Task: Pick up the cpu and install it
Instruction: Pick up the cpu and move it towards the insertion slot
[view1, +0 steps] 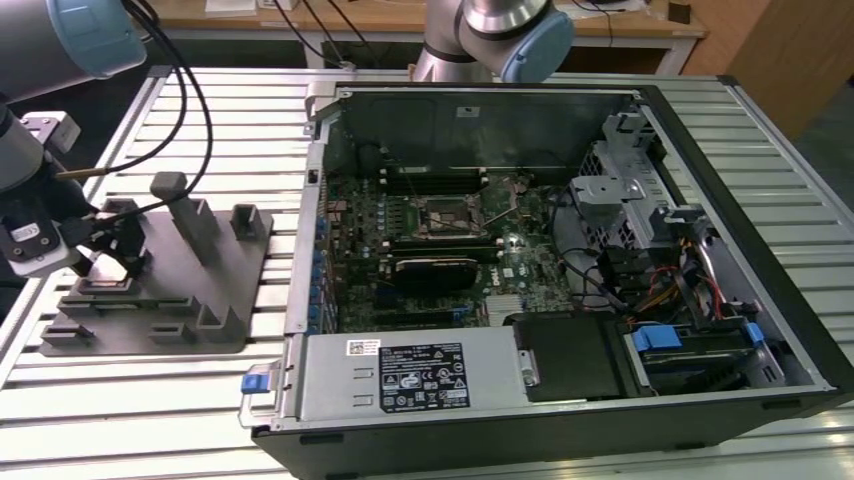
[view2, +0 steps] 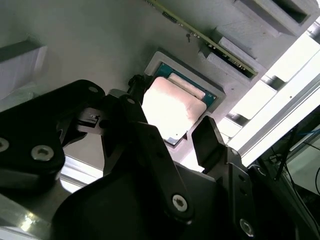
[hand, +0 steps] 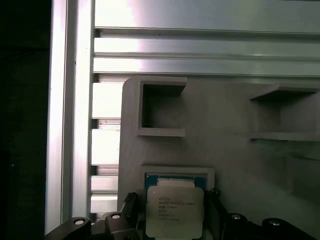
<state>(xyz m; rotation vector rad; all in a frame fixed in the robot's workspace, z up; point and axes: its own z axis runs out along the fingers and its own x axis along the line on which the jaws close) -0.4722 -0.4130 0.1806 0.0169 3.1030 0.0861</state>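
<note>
The cpu, a small square chip with a pale metal top, lies flat in a shallow square recess of the grey fixture. In the second wrist view the cpu shows bright between two black fingers. My gripper is low over the recess, open, one finger on each side of the chip with a small gap to it. In the exterior view my gripper hangs over the left part of the fixture. The black motherboard socket sits in the middle of the open computer case.
Upright posts rise from the fixture just to the exterior view's right of my gripper. The open computer case lies further right, with drive cages and cables inside. Black cables trail from my arm over the slatted aluminium table.
</note>
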